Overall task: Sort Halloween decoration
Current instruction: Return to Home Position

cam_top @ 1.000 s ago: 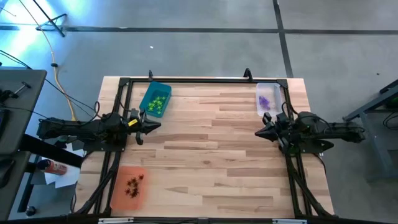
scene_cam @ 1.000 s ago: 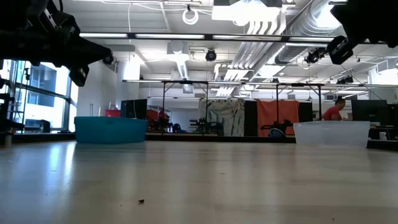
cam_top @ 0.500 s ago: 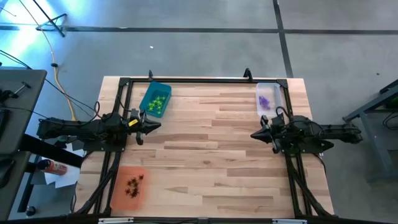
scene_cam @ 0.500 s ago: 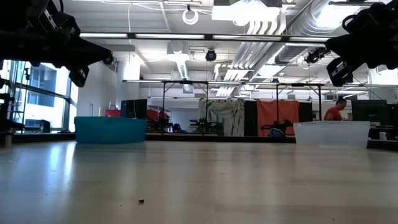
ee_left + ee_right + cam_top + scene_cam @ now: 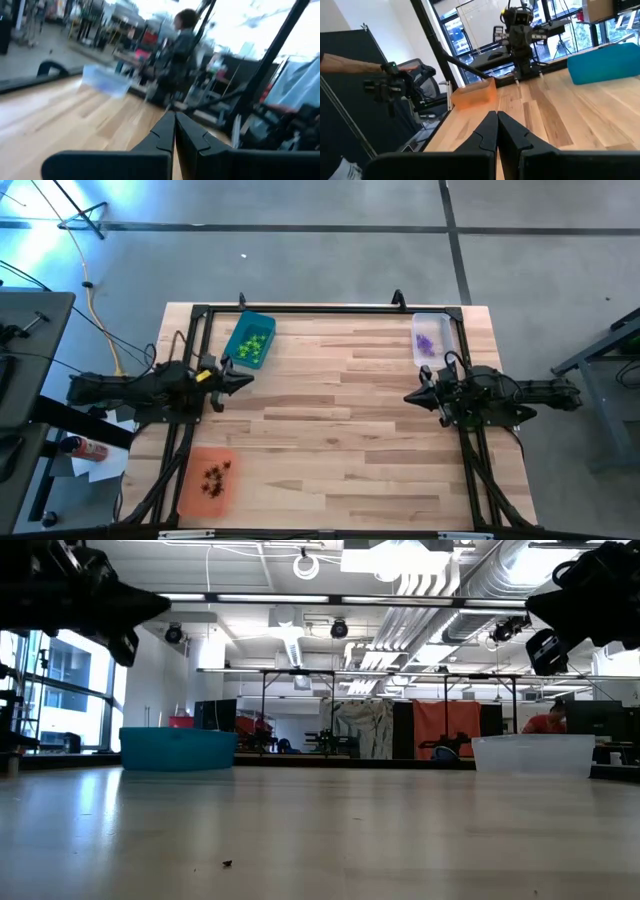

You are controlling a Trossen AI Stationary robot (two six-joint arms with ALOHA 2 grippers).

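The Halloween decoration lies sorted by colour in three trays. Lime green pieces [image 5: 251, 343] fill the teal tray [image 5: 238, 333] at the far left. Purple pieces [image 5: 426, 343] lie in the clear tray [image 5: 438, 323] at the far right. Dark pieces [image 5: 215, 476] sit in the orange tray [image 5: 193, 495] at the near left. My left gripper [image 5: 248, 379] hovers shut over the table's left side, pointing level toward the right. My right gripper [image 5: 408, 397] hovers shut over the right side, facing it. Both wrist views show shut fingers, left [image 5: 175, 125] and right [image 5: 497, 125], with nothing between them.
Bare wooden tabletop [image 5: 335, 410] spans the space between the two grippers. A black frame [image 5: 300, 309] runs along the far edge and both sides. A tiny dark speck [image 5: 227, 863] lies on the near tabletop. A person [image 5: 182, 45] stands beyond the right side.
My right gripper has sunk a little over the table's right side, then stopped, still shut. My left gripper has risen slightly, staying shut. The trays and their pieces have not moved.
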